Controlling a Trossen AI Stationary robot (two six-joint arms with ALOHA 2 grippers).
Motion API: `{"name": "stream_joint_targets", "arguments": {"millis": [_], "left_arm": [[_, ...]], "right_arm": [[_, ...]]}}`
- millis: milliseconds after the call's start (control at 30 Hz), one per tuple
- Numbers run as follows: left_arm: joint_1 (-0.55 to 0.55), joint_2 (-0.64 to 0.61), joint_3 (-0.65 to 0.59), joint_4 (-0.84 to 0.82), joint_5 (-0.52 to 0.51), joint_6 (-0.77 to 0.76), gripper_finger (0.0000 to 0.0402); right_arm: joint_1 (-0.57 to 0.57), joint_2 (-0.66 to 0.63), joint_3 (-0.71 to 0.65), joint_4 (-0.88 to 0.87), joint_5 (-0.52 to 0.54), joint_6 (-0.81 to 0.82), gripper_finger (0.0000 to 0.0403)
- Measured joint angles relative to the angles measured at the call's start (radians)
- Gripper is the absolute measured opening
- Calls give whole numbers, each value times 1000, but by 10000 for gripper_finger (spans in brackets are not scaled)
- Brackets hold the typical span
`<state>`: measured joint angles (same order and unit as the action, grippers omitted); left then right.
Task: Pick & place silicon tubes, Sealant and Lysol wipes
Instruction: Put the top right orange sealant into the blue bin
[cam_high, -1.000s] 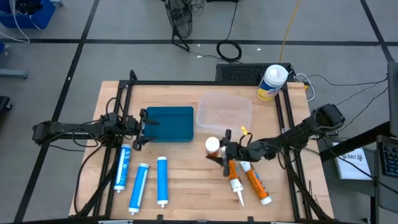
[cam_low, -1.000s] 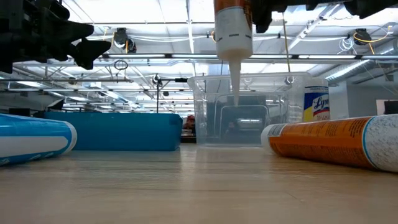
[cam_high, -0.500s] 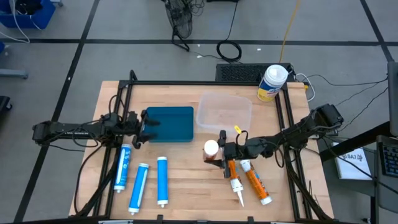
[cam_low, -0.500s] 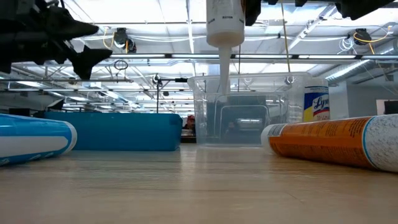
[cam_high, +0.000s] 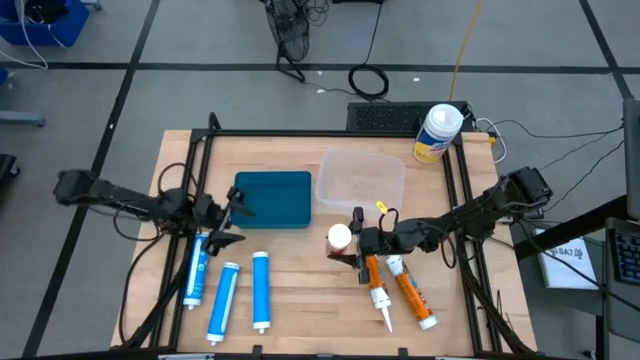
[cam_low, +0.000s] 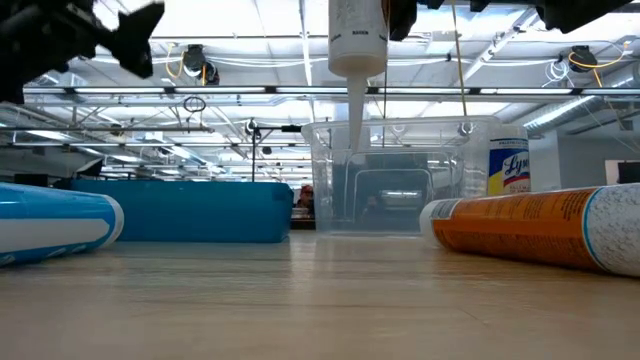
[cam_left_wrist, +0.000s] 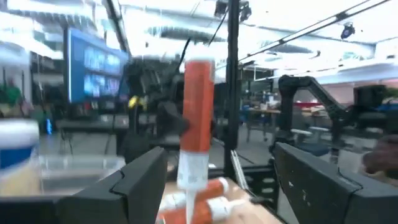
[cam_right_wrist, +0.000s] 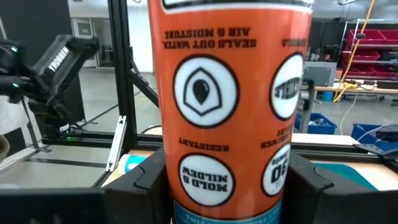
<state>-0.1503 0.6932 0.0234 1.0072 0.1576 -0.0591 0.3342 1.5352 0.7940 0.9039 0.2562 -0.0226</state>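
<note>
A pale wooden desk (cam_high: 300, 290) framed in black rails stands on a grey taped floor, with ceiling lights and steel trusses running off behind it in the low view.

The right gripper (cam_high: 358, 243) hangs over the middle of the desk, clamped shut on an orange sealant tube (cam_right_wrist: 230, 99) held upright, nozzle down; in the low view its white nozzle (cam_low: 355, 110) points at the desk in front of the clear plastic bin (cam_high: 361, 180). Just beside that gripper, toward the front edge, two more orange sealant tubes (cam_high: 410, 294) lie flat, close together, one nozzle toward the front edge, the other toward the back. The clear bin sits behind, near the back edge, and just to its left is the teal bin (cam_high: 273, 198).

The left gripper (cam_high: 226, 225) hovers near the teal bin's front left corner, its jaws parted and nothing between them. Below and in front of it three blue silicone tubes (cam_high: 260, 291) lie side by side toward the front left corner.

The Lysol wipes (cam_high: 437, 133) stand upright at the back right corner, well apart from both grippers, next to a black keyboard (cam_high: 385, 117).

The left wrist view is blurred; the held tube shows there, the rest is hard to read. In the low view both grippers are cut off at the top.
</note>
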Motion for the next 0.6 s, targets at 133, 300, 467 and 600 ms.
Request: {"name": "stream_joint_targets", "arguments": {"millis": [133, 300, 467, 600], "left_arm": [[-79, 146, 86, 26, -131, 95, 294], [-130, 403, 296, -66, -159, 193, 294], [-153, 585, 476, -121, -160, 235, 294], [-151, 695, 571, -139, -161, 230, 294]], "right_arm": [[-1, 28, 1, 18, 0, 8, 191], [-12, 113, 49, 32, 0, 41, 191], [-12, 188, 104, 22, 1, 63, 191], [-4, 230, 144, 28, 1, 75, 191]]}}
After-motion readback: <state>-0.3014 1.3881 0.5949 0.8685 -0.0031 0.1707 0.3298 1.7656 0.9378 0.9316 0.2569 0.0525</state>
